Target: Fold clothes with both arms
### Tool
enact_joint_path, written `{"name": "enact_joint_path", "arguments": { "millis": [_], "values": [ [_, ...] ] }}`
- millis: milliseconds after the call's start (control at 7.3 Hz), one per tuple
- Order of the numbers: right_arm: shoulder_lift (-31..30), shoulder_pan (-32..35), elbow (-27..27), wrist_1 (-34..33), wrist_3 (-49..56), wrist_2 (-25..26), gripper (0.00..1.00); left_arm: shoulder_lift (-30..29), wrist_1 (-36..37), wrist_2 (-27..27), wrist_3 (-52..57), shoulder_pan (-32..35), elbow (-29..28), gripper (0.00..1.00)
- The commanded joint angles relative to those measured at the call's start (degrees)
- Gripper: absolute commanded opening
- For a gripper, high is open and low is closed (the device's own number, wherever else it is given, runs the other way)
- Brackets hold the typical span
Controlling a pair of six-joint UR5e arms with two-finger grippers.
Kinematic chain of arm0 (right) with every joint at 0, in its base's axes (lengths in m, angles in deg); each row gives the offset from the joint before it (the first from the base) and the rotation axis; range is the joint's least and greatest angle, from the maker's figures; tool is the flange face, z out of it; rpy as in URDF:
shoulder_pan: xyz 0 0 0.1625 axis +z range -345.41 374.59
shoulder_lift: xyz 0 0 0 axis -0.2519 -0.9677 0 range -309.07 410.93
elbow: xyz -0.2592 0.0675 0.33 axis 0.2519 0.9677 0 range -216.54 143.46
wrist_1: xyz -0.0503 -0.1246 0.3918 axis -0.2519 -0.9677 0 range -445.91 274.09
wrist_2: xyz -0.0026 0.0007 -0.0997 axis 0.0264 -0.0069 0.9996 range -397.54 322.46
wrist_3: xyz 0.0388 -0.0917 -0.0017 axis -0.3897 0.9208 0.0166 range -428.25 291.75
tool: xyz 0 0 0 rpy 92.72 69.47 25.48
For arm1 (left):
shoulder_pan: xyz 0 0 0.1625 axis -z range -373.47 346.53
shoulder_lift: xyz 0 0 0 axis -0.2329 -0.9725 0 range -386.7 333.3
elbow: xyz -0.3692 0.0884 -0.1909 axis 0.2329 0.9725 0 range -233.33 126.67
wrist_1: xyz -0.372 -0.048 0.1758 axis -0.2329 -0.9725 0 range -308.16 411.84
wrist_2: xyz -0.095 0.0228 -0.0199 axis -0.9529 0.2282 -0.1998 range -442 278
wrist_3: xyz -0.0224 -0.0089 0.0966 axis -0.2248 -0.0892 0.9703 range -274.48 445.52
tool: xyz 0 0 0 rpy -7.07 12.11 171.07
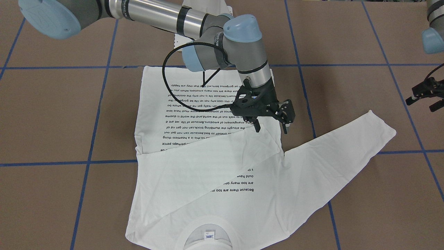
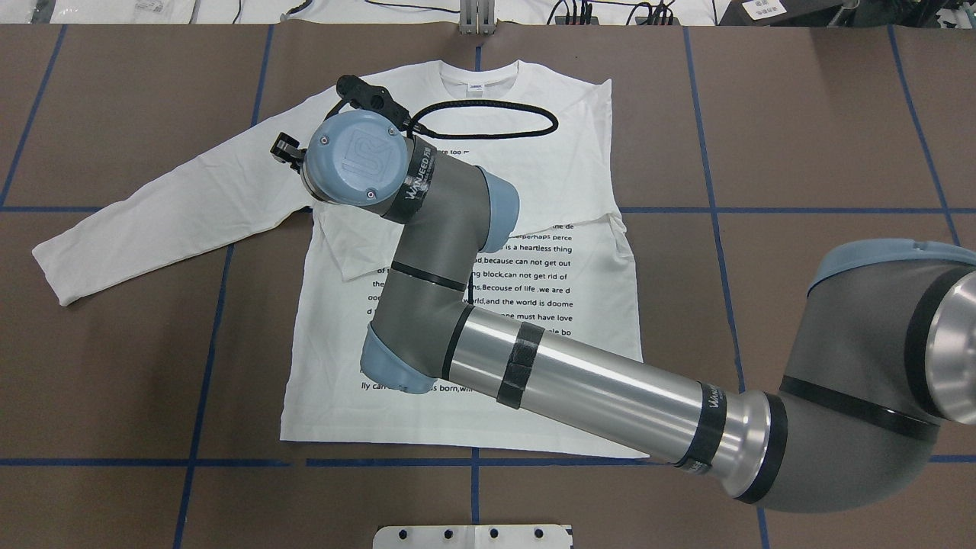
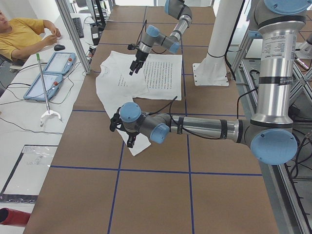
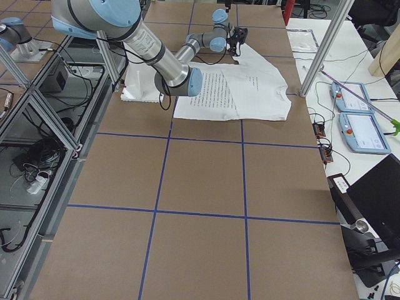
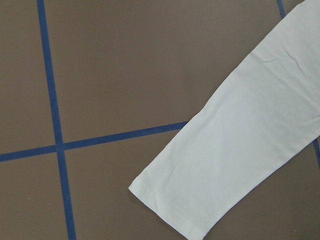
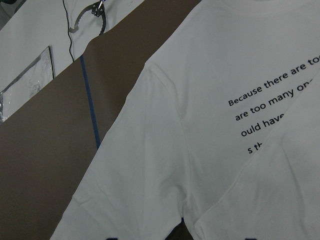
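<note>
The white long-sleeved shirt (image 1: pixel 215 166) lies flat on the brown table, text side up, with its collar (image 1: pixel 207 234) on the side away from the robot. One sleeve is folded diagonally across the chest (image 1: pixel 208 152). The other sleeve (image 2: pixel 152 221) stretches out toward the robot's left. My right gripper (image 1: pixel 271 127) is open and empty, well above the end of the folded sleeve. My left gripper (image 1: pixel 421 102) is open and empty, and hovers beside the cuff of the outstretched sleeve (image 5: pixel 200 200).
Blue tape lines (image 1: pixel 104 66) grid the brown table. A white mounting plate (image 2: pixel 473 536) sits at the robot's edge of the table. In the exterior left view, a white pedestal base (image 3: pixel 212 73) stands near the shirt, and an operator (image 3: pixel 19 34) and tablets (image 3: pixel 48 73) are beyond the far side.
</note>
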Motion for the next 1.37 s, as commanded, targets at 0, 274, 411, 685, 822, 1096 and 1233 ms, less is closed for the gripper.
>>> {"name": "enact_joint_path", "arguments": {
  "millis": [0,274,411,685,822,1096,1233],
  "values": [
    [-8.58,6.62,-8.61,-0.52,-0.36,-9.87,0.98,-4.63,-12.52,2.59,-6.84,-4.76,-13.56,0.99],
    [-19.66,11.48,-19.26,-0.17,0.34,-18.72,0.99,-4.91,-19.77,2.24,-12.87,-7.58,-20.22,0.87],
    [-21.10,11.84,-20.17,-0.17,1.65,-18.91,0.98,-4.91,-19.79,2.67,-15.45,-9.86,-20.40,0.82],
    [-21.64,11.67,-20.27,0.18,1.92,-18.83,0.99,-4.82,-19.79,2.59,-15.48,-10.05,-20.32,0.71],
    [-21.73,11.67,-20.27,0.18,2.01,-18.83,0.99,-4.82,-19.79,2.68,-15.39,-10.05,-20.31,0.65],
    [-21.90,11.59,-20.27,0.27,2.01,-18.65,0.99,-4.65,-19.87,2.68,-15.13,-10.05,-20.58,0.48],
    [-21.90,11.50,-20.27,0.27,1.93,-18.65,0.99,-4.47,-19.79,2.68,-15.13,-10.05,-20.49,0.48]
  ]
}}
